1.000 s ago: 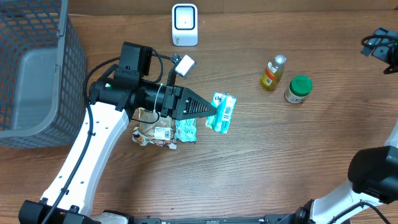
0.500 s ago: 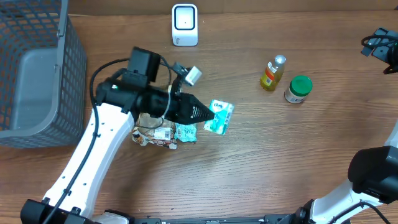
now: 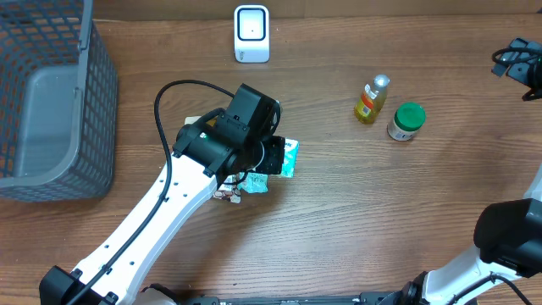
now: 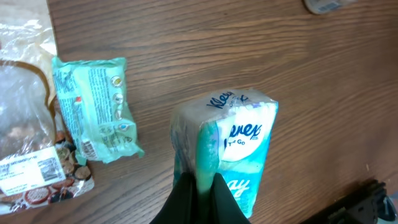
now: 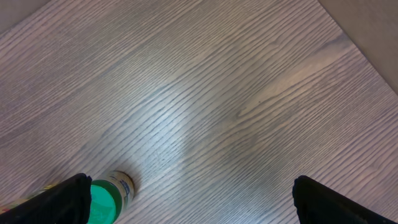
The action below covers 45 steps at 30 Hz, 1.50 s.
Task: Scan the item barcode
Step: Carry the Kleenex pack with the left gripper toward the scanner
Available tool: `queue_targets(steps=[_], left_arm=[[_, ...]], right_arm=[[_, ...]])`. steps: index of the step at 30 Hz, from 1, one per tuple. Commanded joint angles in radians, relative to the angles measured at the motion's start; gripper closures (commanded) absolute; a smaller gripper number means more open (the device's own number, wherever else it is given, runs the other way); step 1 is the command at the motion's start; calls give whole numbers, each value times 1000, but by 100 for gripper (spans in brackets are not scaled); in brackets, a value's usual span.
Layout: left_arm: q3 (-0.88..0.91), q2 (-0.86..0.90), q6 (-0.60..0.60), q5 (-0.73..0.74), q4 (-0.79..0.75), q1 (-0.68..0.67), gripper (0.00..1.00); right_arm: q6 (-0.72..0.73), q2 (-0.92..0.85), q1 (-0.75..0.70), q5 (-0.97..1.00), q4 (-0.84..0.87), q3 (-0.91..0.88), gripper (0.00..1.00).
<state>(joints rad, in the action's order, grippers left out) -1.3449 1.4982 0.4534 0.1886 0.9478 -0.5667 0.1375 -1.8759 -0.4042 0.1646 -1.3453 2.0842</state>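
Tissue pack [image 3: 289, 158] between basket [image 3: 95, 110] and bottle [image 3: 371, 99]; jar [image 3: 406, 121] rightmost.

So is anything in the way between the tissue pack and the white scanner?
No. The left fingers grip the tissue pack, and only the gripper itself and bare table show between it and the white scanner. The bottle and the green-lidded jar sit off to the side.

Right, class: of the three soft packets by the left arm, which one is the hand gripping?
The blue-and-white Kleenex pack, pinched by the left hand; the green packet and clear snack bag lie loose beside it.
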Motion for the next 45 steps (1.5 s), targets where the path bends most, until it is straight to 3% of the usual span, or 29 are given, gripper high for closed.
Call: queue_targets(steps=[1,6,9,13,16,22,26,30,35,45], left_arm=[[-96,3,48,-51,34,11,96],[-352,36,44,-245,167,14,96],[-565,98,15,-262,255,19,96],[-963,301,-38,-396,390,19,96],[-1112,417,-92,-469,399,19,96],[-1145,591,-93,-797,257,22,96],[-1145,703,-171,-914,109,28,96],[-1145,814,-287,-960,-29,35,89],[-1145,923,-334,-1006,-183,55,93],[-1145,1028,-396,-885,-307,143,86]], right_arm=[[5,6,-1,7,5,9,0],[5,6,-1,7,5,9,0],[5,6,-1,7,5,9,0],[5,6,-1,7,5,9,0],[5,6,-1,7,5,9,0],[5,6,-1,7,5,9,0],[5,6,-1,7,5,9,0],[5,6,-1,7,5,9,0],[5,6,-1,7,5,9,0],[5,6,-1,7,5,9,0]])
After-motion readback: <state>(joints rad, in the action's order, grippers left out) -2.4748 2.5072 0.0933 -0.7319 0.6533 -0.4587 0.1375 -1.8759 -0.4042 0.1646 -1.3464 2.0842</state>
